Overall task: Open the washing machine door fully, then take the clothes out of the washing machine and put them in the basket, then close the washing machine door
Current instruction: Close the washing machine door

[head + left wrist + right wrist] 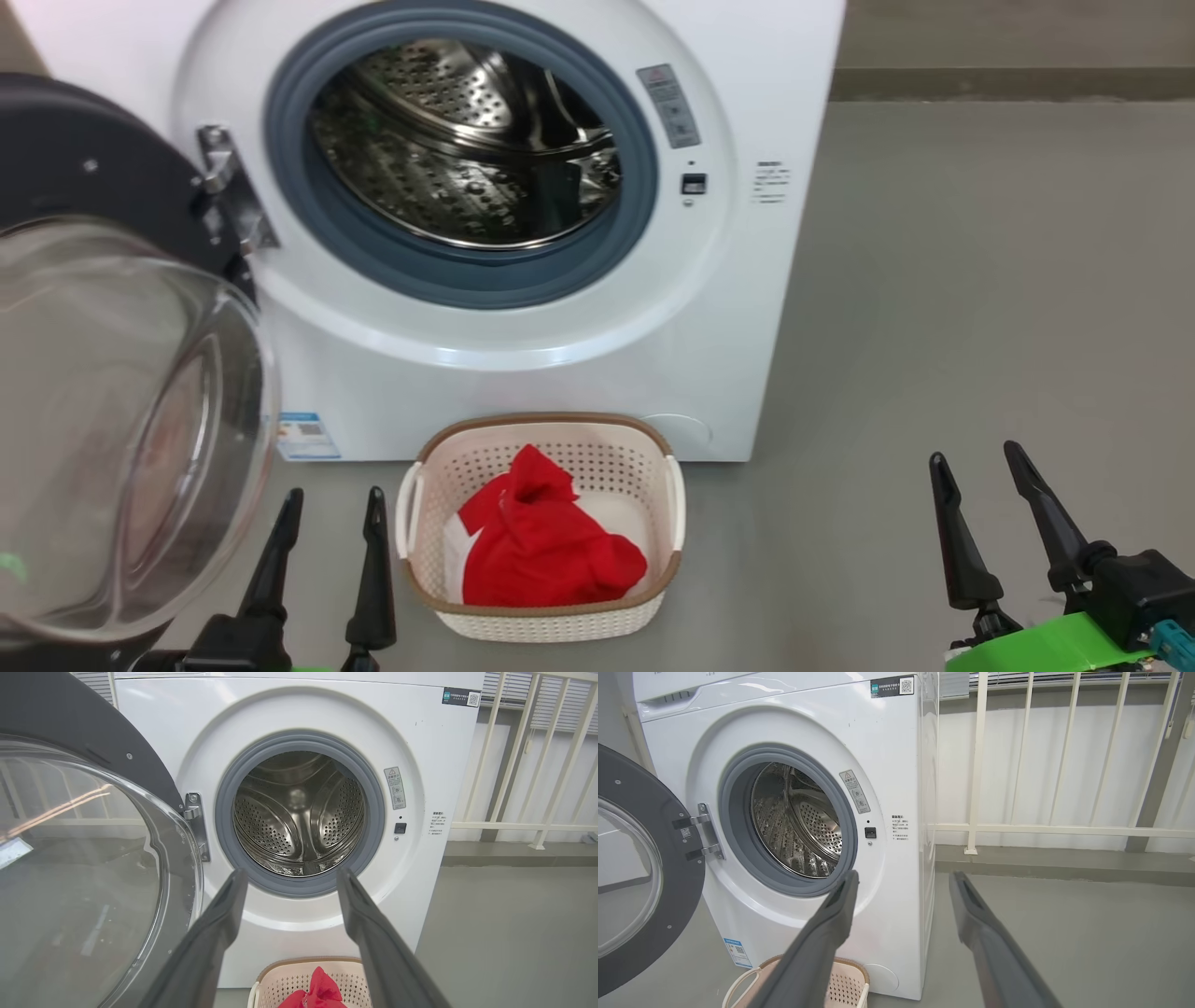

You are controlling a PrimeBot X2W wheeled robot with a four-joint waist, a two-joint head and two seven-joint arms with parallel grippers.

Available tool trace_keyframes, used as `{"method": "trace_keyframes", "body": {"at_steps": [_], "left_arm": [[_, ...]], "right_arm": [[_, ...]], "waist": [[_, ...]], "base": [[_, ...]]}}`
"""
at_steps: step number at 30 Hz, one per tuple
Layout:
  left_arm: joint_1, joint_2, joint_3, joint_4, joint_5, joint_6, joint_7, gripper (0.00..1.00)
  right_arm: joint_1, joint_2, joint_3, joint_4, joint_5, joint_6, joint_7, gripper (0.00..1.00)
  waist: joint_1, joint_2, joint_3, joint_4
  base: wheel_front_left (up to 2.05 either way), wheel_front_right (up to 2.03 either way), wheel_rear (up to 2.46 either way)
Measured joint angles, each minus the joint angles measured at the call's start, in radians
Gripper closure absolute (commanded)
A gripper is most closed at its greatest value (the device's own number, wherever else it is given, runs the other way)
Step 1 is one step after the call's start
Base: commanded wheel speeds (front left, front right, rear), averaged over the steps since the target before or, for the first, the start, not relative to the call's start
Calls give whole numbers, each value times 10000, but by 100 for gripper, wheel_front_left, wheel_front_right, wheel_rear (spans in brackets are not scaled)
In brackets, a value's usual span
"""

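Red crumpled clothes (546, 546) fill the perforated cream basket (541, 611).

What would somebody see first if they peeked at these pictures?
Probably the bright red clothes, heaped in the cream basket on the floor right in front of the white washing machine. Next comes the big round washing machine door, standing wide open on the left, and the shiny steel drum, with nothing visible inside.

Grey concrete floor (1064, 933), white wall (1036, 765) behind a cream railing (1064, 829).
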Motion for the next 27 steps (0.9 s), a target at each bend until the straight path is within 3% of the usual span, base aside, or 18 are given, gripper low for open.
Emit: {"method": "trace_keyframes", "body": {"at_steps": [27], "left_arm": [[-8,21,151,-1078,245,629,-2,0]], "right_arm": [[-101,-4,518,-286,35,0,0,0]], "waist": [[0,0,201,2813]], "base": [[0,0,0]]}}
